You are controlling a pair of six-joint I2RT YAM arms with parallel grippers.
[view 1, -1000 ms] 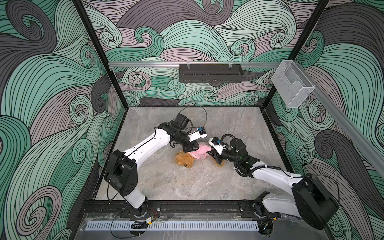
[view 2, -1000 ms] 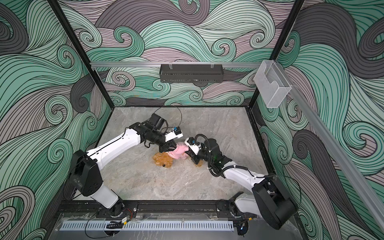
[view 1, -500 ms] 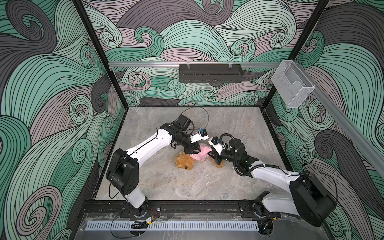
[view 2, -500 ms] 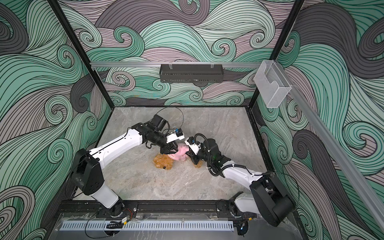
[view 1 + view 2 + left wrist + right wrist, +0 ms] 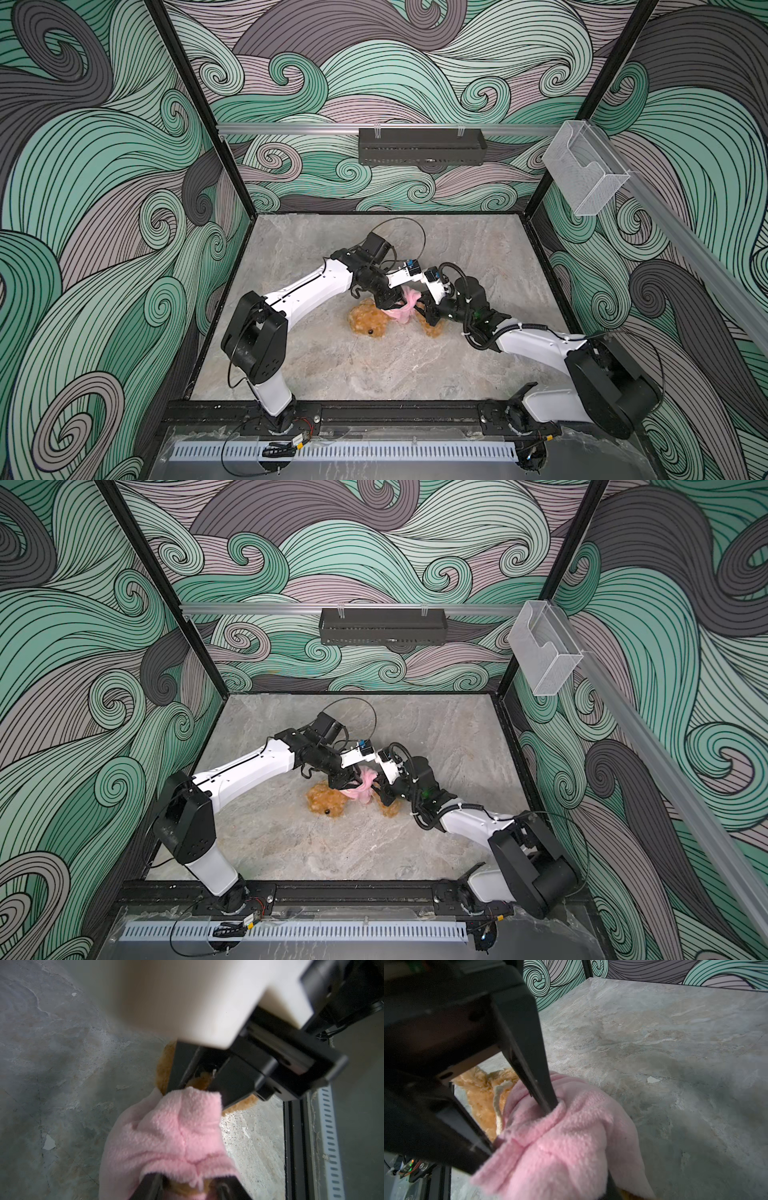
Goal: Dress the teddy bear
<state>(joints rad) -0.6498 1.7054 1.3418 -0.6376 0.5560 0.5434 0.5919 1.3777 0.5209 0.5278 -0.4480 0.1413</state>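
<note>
**Bear lying mid-table while both end effectors are working the pink fleece**

The teddy bear [image 5: 368, 323] is lying on the table [image 5: 374, 374] just below the middle of both top views, its head pointing to the lower left. Its middle is sitting under the bunched pink garment [image 5: 404, 306]. The left end effector [image 5: 519, 1124] is standing with its jaws parted. Both of its fingers are pushing into the fleece, with golden fur showing in the gap between them. The right end effector [image 5: 197, 1089] is meeting it from the opposite side with its jaws drawn close. It is looking to be nipping the garment's edge, though fleece is hiding the very tips.

I am judging the bear to be light and thoroughly soft. It is going to squash and roll rather than resist, and nothing about it is looking breakable. The curly pile is likely catching on the fleece, so the garment is going to drag instead of slide. A pinch of fur alone is going to slip. The better hold is deep across the torso or round a whole limb, with the other side taking the garment by its hem.
</note>
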